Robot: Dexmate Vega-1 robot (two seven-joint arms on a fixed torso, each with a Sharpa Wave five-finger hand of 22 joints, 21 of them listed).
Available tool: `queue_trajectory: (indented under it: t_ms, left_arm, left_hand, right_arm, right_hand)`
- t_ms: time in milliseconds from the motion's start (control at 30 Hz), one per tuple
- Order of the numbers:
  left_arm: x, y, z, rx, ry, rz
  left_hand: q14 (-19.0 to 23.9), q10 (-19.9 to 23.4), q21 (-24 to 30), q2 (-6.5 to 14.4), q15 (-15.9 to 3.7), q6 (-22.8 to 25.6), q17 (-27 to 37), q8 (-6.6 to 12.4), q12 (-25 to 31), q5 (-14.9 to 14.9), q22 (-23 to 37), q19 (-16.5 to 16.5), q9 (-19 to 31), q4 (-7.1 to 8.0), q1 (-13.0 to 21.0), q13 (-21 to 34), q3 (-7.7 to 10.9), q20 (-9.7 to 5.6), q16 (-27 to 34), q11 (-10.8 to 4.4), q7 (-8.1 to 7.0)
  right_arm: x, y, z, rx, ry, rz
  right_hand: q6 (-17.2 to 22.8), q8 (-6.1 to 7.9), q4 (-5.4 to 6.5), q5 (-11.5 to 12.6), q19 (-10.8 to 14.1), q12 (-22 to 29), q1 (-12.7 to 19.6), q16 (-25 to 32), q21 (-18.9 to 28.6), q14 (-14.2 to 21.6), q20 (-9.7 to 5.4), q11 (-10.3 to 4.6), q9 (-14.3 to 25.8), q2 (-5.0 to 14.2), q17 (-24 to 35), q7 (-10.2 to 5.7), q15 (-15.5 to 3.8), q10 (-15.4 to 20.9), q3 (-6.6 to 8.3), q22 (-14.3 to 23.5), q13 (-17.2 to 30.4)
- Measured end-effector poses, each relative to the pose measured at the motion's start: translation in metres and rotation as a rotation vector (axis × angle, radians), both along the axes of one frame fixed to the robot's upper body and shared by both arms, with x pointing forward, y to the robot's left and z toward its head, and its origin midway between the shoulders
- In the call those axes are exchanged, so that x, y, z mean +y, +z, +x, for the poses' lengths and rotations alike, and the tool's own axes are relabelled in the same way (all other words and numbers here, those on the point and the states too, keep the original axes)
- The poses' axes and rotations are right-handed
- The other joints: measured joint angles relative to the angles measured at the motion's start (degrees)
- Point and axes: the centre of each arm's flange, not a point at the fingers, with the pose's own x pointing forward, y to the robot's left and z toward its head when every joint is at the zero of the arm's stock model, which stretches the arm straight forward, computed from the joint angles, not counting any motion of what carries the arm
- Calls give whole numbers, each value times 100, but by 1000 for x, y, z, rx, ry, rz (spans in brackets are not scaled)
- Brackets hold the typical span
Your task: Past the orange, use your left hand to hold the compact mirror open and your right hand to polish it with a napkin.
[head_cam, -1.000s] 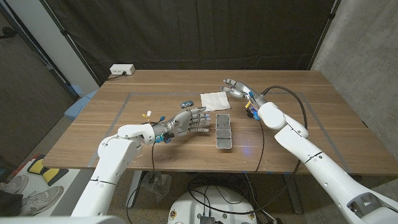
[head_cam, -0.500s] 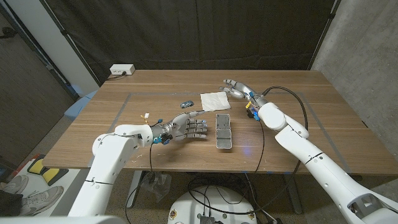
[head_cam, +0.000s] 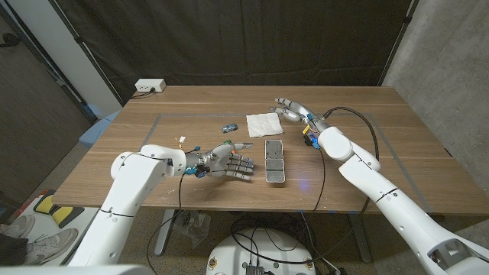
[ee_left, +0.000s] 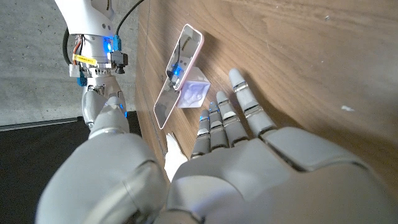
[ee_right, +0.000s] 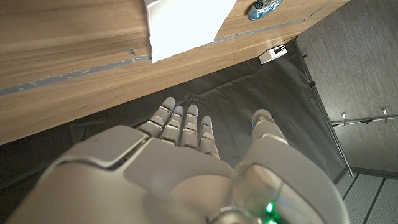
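Left hand (head_cam: 229, 160), fingers spread, edged toward the table's near edge; small blue object (head_cam: 228, 127) behind

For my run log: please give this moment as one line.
left hand: open, beside compact mirror | right hand: open, by napkin | mirror: open, untouched

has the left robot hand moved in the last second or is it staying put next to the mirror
Yes. In the head view the left robot hand has slid toward the table's near edge, while the compact mirror stays put; its fingers now sit level with the mirror's near half.
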Motion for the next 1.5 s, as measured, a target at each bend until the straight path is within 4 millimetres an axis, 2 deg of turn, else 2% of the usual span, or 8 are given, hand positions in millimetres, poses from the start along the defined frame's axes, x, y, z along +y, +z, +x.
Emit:
queue_trajectory:
  t_ms: [367, 533, 833, 967, 1167, 1233, 1367, 1500]
  left_arm:
    - [-1, 1, -2, 45, -56, 69]
    - [-6, 1, -1, 56, -115, 79]
    - [-18, -1, 9, 63, -195, 47]
    - [-26, -1, 13, 67, -209, 19]
    - [-36, 0, 18, 94, -172, 27]
    - [-38, 1, 19, 106, -151, 41]
    - [-42, 3, 19, 135, -109, 76]
    - [-46, 6, 19, 159, -84, 117]
  left_hand:
    - [935, 898, 0, 208, -239, 881, -10, 252, 127, -107, 3, 877, -17, 15, 374, -17, 21, -234, 141, -104, -43]
    - [1026, 1020, 0, 267, -329, 973, -16, 253, 127, -155, 17, 945, -44, -8, 524, -17, 91, -291, 141, -142, -120]
    - [1009, 986, -39, 365, -347, 950, -12, 226, 36, -166, 17, 1034, -44, -24, 712, -16, 186, -385, 94, -208, -141]
    - [978, 923, -40, 358, -351, 856, -16, 178, -7, -216, 6, 1147, -44, -24, 765, -16, 185, -494, 49, -136, -69]
    - [1163, 1092, -40, 301, -167, 978, -43, 118, -36, -270, 0, 1559, -71, -5, 814, -43, 166, -409, 49, 157, 117]
    - [1271, 1226, -40, 247, -69, 1169, -43, 118, -36, -270, 0, 1712, -95, 51, 761, -63, 111, -379, 49, 252, 117]
    - [1638, 1588, -62, 192, -37, 1540, -43, 118, -36, -270, -20, 2032, -118, 119, 706, -90, 42, -349, 49, 318, 127]
    - [1802, 1712, -107, 127, -23, 1676, -69, 118, -35, -270, -27, 2200, -124, 168, 640, -97, -6, -379, 49, 363, 163]
  right_arm:
    - [-1, -3, -2, 1, 1, 3]
    - [-1, -5, -2, 2, 2, 5]
    - [-6, -9, -4, 5, -1, 13]
    - [-9, -11, -5, 6, -2, 20]
    - [-15, -14, -7, 6, -3, 32]
    - [-17, -15, -8, 6, -3, 36]
    - [-20, -17, -9, 3, -1, 48]
    - [-24, -20, -10, -1, 2, 59]
  right_hand:
    - [0, 0, 25, 0, 1, 0, 0, 0, -23, 0, -1, 0, 0, 0, 0, 0, 0, 0, -25, 0, 24]
    - [0, 0, 9, 0, 31, -40, 0, 0, -23, 0, -31, 0, 0, 0, 0, 0, 0, 0, -41, 0, 24]
    - [0, 1, 33, 0, 31, -40, 0, -22, -23, 0, -31, 0, 0, 0, 30, 0, 0, 0, -65, 0, 24]
    - [0, 1, 33, 0, 31, -40, 0, -22, -23, 0, -31, 0, 0, 0, 29, 0, 0, 0, -64, 0, 24]
    - [0, -19, 33, 0, 30, -40, 0, -22, -66, 0, -31, 23, 0, 0, 29, 0, 0, 22, -64, 20, 24]
    - [0, -21, 34, 0, 30, -40, 0, -22, -66, 0, -31, 23, 0, 0, 29, 0, 0, 22, -66, 29, 24]
    - [-1, -21, 41, 0, 72, -40, 0, -22, -66, 65, 11, 23, 0, 0, 29, 0, 17, 22, -104, 29, 24]
    - [0, -21, 59, 0, 93, -40, -1, 5, -66, 140, -11, 41, 0, -1, 29, 0, 25, 40, -122, 29, 24]
